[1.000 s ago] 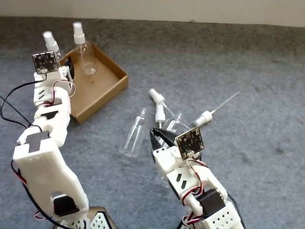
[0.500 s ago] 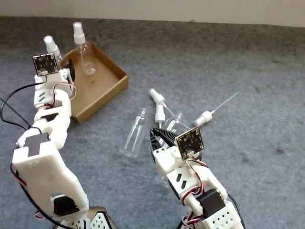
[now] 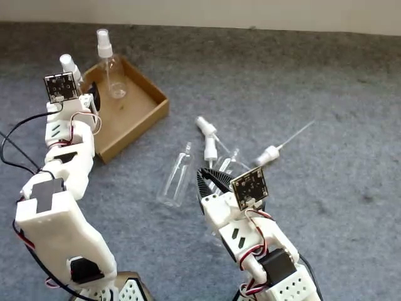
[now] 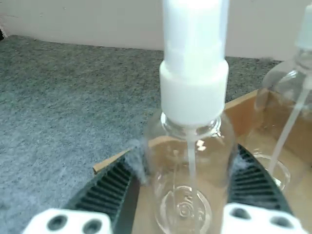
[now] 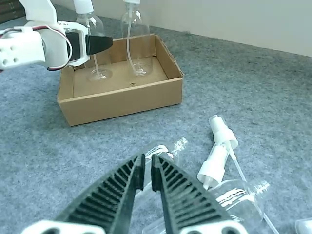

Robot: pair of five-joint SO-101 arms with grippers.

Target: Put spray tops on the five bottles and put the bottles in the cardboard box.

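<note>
Over fuzzy grey carpet, ribbed left jaws clamp a clear bottle; right jaws look closed, empty.

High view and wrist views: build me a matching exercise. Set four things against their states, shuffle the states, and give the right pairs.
Things
1. left gripper
2. right gripper
3. cardboard box
4. uncapped bottle

States
A. lies on its side on the carpet
B. shut, with nothing between the fingers
C. has a free-standing bottle upright in it
D. shut on a topped bottle

Pairs: 1-D, 2-B, 3-C, 4-A
</note>
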